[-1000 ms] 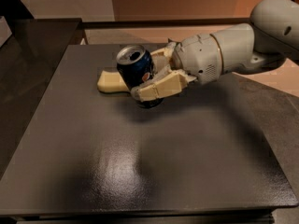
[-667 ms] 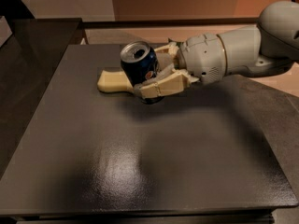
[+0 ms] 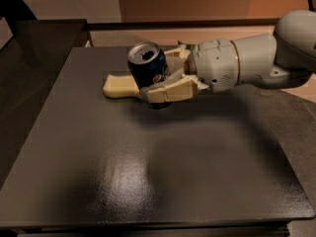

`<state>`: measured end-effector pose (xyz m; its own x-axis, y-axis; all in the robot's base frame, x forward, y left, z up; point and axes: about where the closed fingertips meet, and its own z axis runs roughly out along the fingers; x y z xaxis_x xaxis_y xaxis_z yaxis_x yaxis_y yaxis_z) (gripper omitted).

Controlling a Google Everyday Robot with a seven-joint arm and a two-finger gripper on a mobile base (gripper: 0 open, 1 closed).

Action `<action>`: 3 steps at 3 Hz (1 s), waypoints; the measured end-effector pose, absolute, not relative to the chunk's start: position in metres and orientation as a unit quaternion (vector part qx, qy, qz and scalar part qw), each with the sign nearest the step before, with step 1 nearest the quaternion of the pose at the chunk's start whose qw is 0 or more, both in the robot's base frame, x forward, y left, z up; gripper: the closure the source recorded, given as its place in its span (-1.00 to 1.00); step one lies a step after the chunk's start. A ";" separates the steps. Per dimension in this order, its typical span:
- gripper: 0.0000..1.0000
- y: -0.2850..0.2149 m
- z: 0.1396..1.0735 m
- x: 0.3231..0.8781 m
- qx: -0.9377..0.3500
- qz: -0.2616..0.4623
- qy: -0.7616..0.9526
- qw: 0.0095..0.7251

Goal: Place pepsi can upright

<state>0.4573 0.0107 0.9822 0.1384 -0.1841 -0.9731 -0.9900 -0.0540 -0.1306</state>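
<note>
The pepsi can (image 3: 148, 68) is dark blue with a silver top and an open mouth. It is tilted, its top leaning to the left and up, held just above the dark table (image 3: 148, 172). My gripper (image 3: 159, 80) reaches in from the right on a white arm (image 3: 247, 63) and is shut on the can. One beige finger (image 3: 170, 90) crosses the can's front. The other finger sits behind the can.
A yellow sponge (image 3: 121, 85) lies flat on the table just left of and behind the can. Something green (image 3: 181, 47) peeks out behind the gripper. The table's left edge borders a dark glass surface (image 3: 34, 53).
The can has tipped further toward upright in the gripper, its top turning upward. The gripper and arm stay over the same spot beside the sponge.
</note>
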 end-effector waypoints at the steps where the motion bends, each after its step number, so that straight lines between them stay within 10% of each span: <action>1: 1.00 0.016 0.982 0.464 -0.551 0.422 0.506 0.513; 3: 1.00 0.033 0.974 0.477 -0.494 0.444 0.505 0.552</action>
<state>0.4769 0.0330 0.9739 0.0961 -0.0089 -0.9953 -0.9883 0.1180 -0.0965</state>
